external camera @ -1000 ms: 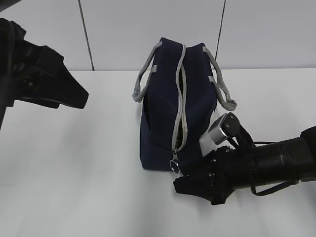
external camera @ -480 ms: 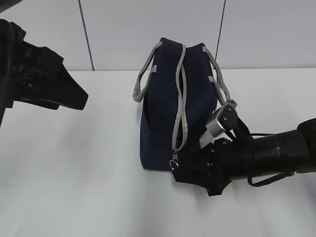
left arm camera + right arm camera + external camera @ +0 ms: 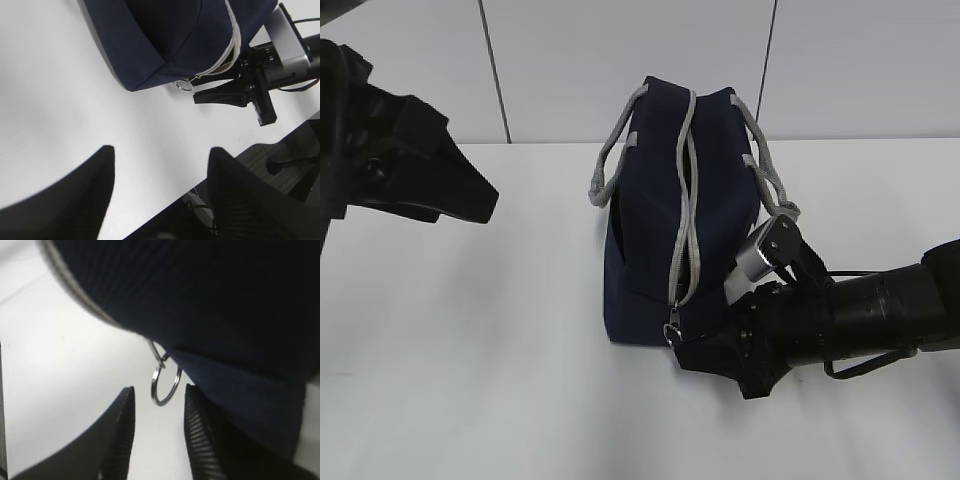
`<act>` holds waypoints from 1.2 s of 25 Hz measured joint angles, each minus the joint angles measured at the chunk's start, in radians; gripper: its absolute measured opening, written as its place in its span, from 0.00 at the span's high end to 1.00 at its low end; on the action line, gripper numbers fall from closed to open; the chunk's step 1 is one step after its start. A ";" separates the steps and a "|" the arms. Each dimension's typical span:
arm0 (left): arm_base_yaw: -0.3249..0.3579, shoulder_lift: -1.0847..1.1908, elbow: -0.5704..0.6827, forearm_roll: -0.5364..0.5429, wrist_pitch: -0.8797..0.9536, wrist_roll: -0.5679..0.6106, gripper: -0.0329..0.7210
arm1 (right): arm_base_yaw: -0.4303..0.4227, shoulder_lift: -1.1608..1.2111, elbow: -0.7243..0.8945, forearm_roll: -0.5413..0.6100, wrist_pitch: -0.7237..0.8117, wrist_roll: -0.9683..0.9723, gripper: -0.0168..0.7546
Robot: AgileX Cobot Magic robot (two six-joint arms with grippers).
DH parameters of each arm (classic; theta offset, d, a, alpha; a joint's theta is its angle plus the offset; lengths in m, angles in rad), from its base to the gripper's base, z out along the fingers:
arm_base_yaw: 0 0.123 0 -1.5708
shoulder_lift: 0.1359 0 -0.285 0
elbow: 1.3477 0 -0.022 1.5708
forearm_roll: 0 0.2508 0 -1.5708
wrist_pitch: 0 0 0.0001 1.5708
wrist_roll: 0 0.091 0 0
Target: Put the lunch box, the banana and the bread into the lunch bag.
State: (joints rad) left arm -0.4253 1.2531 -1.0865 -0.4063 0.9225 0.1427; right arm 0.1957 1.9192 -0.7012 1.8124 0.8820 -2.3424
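Observation:
The dark navy lunch bag [image 3: 650,240] stands on the white table, its grey zipper [image 3: 686,200] partly parted along the top. The metal ring pull [image 3: 673,335] hangs at the near end of the bag. My right gripper [image 3: 686,356] lies low on the table at that end. In the right wrist view it [image 3: 159,390] is open, and the ring [image 3: 165,385] hangs just at its fingertips, touching neither. My left gripper [image 3: 162,150] hovers open and empty to the left of the bag [image 3: 165,35]. The lunch box, the banana and the bread are out of view.
Grey webbing handles [image 3: 610,165] droop over both sides of the bag. The table's front edge [image 3: 165,202] runs close below the left gripper, with dark floor and a chair base [image 3: 290,162] beyond it. A panelled wall [image 3: 570,70] stands behind the table.
My right gripper has slid toward the bag and closer to the ring pull, and its jaws have narrowed. The left arm and the bag have not moved.

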 joint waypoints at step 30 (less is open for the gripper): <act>0.000 0.000 0.000 0.006 0.000 0.000 0.40 | 0.000 0.000 -0.019 -0.006 0.003 -0.028 0.64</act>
State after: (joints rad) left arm -0.4253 1.2531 -1.0865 -0.4002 0.9225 0.1427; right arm 0.1957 1.9192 -0.7205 1.8069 0.8850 -2.3704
